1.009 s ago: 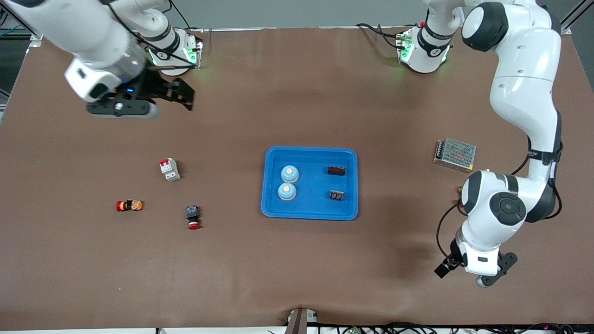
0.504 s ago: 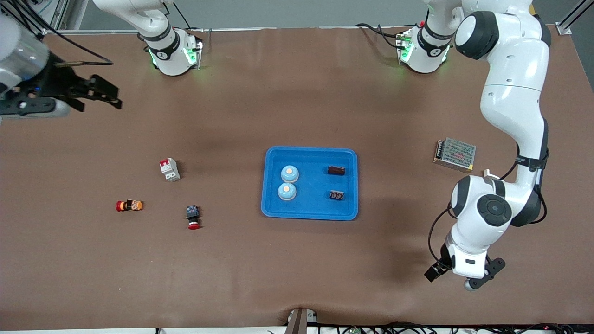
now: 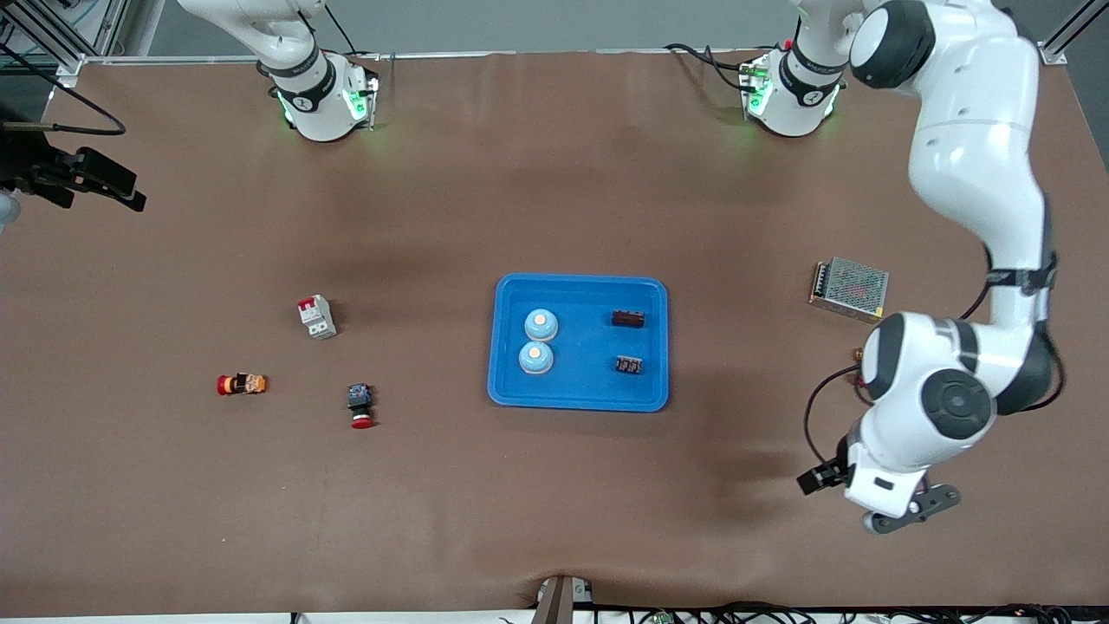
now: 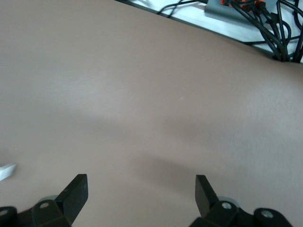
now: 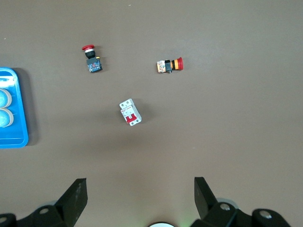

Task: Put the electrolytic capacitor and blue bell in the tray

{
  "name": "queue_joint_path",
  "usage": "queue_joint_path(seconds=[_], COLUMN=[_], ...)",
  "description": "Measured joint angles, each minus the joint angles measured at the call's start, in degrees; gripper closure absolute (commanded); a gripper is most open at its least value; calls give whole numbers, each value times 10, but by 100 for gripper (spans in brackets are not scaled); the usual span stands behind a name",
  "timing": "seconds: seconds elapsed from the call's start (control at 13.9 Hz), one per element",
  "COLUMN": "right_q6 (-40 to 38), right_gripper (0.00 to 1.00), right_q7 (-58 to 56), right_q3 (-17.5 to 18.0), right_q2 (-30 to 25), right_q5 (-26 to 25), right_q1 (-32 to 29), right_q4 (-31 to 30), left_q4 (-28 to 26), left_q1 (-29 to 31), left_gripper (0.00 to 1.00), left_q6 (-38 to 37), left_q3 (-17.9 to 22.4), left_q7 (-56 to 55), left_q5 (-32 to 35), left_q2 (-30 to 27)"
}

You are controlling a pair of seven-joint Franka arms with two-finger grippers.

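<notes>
While both bells (image 3: pixel 537 340) sit in the tray (image 3: pixel 658 347), both grippers (image 4: pixel 141 189) (image 5: pixel 140 189) gape wide over table edges.

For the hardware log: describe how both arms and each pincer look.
Both arms are glossy white with black joint bands; their bases glow green. The left arm carries a thin black cable. The left pincer and right pincer both have black, wedge-shaped fingers.

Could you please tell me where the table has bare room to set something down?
The widest bare stretch lies nearer the front camera than the tray. Bare table also lies between the tray and the metal box. Inside the tray, two bells and two capacitors crowd it.
</notes>
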Motion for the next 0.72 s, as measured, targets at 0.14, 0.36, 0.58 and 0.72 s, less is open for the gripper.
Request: queue_joint_path(seconds=[0.14, 0.36, 0.58, 0.72], right_q6=[4, 8, 8, 8], right_gripper=[0, 0, 0, 0], right_q7=[-14, -20, -20, -20], right_q3=[0, 0, 1, 1], right_q2=[0, 0, -3, -4], right_q5=[-1, -2, -2, -2], right_q1=[-8, -17, -18, -18], right_q4=[0, 2, 10, 14], left_q4=[1, 1, 2, 2], left_q1=[-4, -16, -27, -46], left_gripper=[0, 0, 0, 0], left_q6=[-55, -104, -160, -198], left_q3=[0, 1, 10, 40], left_q7=[6, 6, 8, 48], left_q5=[-16, -41, -52, -54], left_q2=[-42, -84, -126, -160])
